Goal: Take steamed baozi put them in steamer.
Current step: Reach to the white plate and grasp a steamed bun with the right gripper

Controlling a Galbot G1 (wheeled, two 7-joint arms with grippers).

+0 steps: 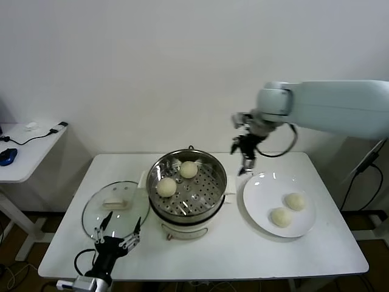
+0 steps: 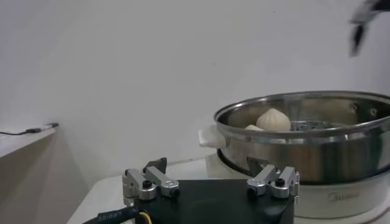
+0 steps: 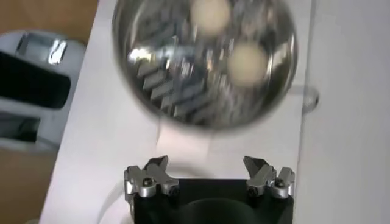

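Note:
The steamer [image 1: 209, 164] stands mid-table on its cream base, with two cream-white baozi on its perforated tray, one [image 1: 166, 187] at the left and one [image 1: 188, 169] toward the back. Two more baozi [image 1: 295, 201] [image 1: 280, 217] lie on the white plate [image 1: 255, 198] to the right. My right gripper [image 1: 245, 159] hangs open and empty above the table between steamer and plate, near the back. Its wrist view looks down on the steamer [image 3: 152, 91] and both baozi [image 3: 209, 13] [image 3: 247, 63]. My left gripper [image 1: 115, 234] is open and empty at the front left, near the lid.
A round glass lid [image 1: 97, 210] lies flat left of the steamer, with a cream handle on it. A side table [image 1: 24, 149] with cables and a blue mouse stands far left. The left wrist view shows the steamer [image 2: 317, 143] from the side.

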